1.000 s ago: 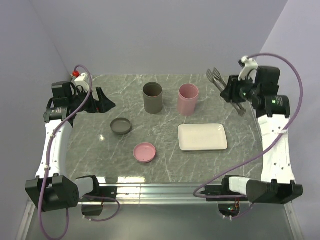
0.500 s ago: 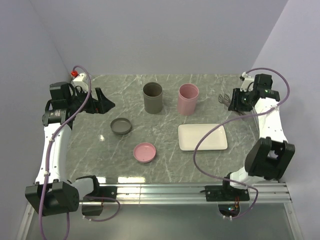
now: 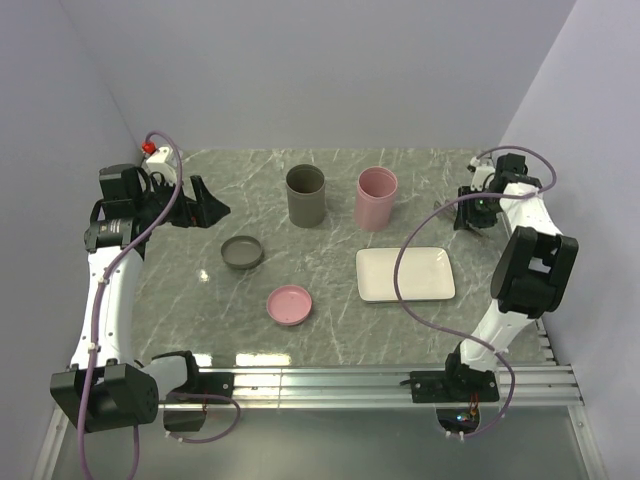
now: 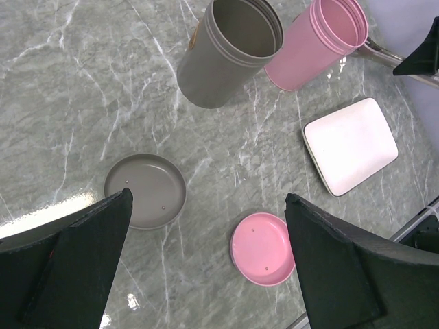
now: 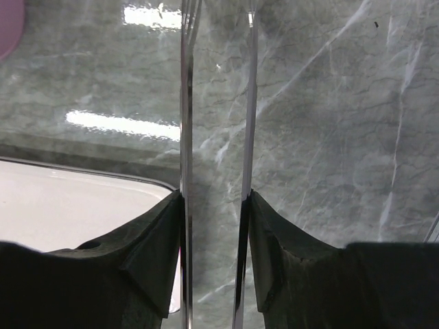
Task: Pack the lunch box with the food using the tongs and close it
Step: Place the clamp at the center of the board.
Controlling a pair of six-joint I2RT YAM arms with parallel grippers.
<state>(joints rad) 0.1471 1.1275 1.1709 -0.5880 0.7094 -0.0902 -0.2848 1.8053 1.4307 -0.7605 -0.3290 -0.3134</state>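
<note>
Two thin arms of the tongs [image 5: 184, 103] sit clamped in the right pincer [image 5: 215, 205], far right on the worktop [image 3: 200, 300], so squeezing should close them. The left pincer [image 4: 208, 199] hovers wide apart.

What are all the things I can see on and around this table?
grey container: one, grey, upright, far centre
pink container: one, pink, upright, right of the grey one
grey lid: one, grey, flat, left of centre
pink lid: one, pink, flat, nearer the arms
plate: one, white, rectangular, right of centre
tongs: one pair, grey metal, far right
table: one, grey marble
left claw: one, black, open, over the left side
right claw: one, black, gripping the tongs
</note>
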